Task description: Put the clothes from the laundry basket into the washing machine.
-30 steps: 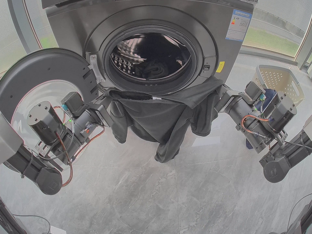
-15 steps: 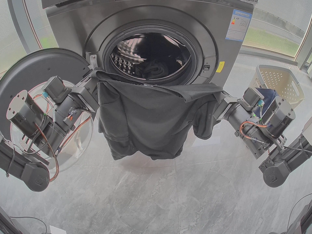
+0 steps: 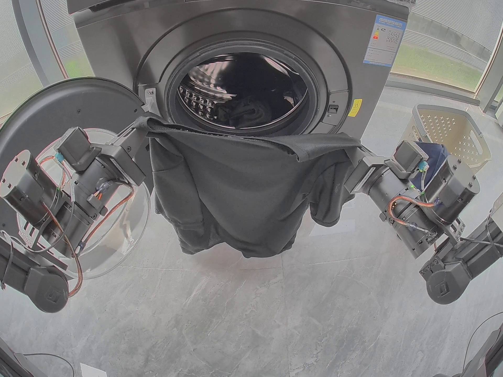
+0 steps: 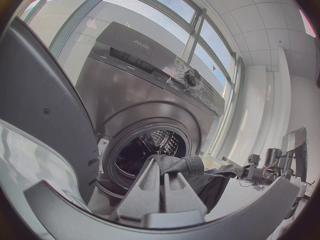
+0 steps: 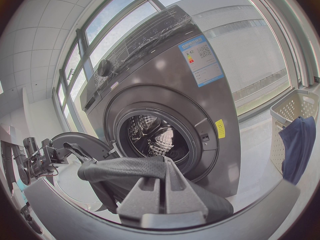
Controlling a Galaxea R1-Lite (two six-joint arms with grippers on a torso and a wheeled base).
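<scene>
A black shirt hangs spread out in front of the washing machine, just below its open round drum opening. My left gripper is shut on the shirt's left top corner. My right gripper is shut on the right top corner. The shirt's lower edge hangs above the floor. Dark clothes lie inside the drum. The laundry basket stands at the right on the floor, with a blue garment draped over its rim.
The machine's round door stands swung open to the left, behind my left arm. Grey tiled floor spreads in front of the machine. Large windows lie behind and beside it.
My left gripper has moved up and to the left with its corner, pulling the shirt out flat and wide. The right gripper has hardly moved.
</scene>
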